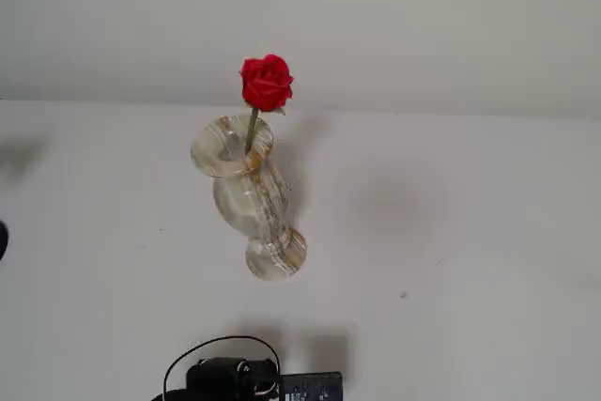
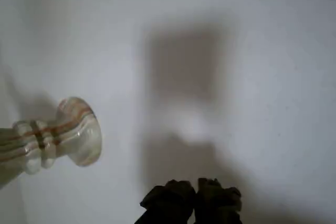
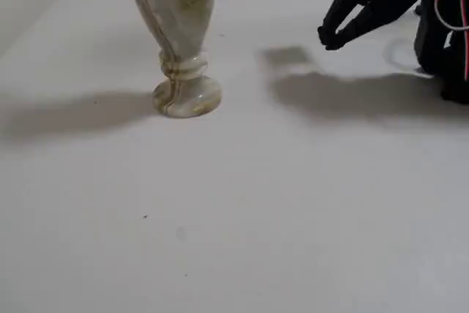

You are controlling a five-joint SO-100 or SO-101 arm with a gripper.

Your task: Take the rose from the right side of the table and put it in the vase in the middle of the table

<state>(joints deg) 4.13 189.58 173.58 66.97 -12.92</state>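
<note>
One rose (image 1: 267, 83), one vase (image 1: 247, 196) and one arm are in view. The rose stands in the vase, its stem entering the flared rim and its red bloom rising just above it in a fixed view. The vase stands upright on the white bench (image 1: 451, 232), near the middle of that view, its round foot touching the surface.

The bench around the vase is bare on every side: wide open surface to the left and right of it, more toward the far edge where the bench meets the pale wall, and a clear stretch on the near side as far as the dark arm base (image 1: 249, 380) at the bottom edge. Only soft shadows lie on the surface.

In a fixed view from low at the side, the end effector (image 3: 330, 37) hovers above the bench, well apart from the vase (image 3: 179, 34) and to its right, pointing down and left. Its fingertips sit close together and hold nothing. In the wrist view the fingertips (image 2: 170, 195) show at the bottom edge, the vase foot (image 2: 79, 132) off to the left.
</note>
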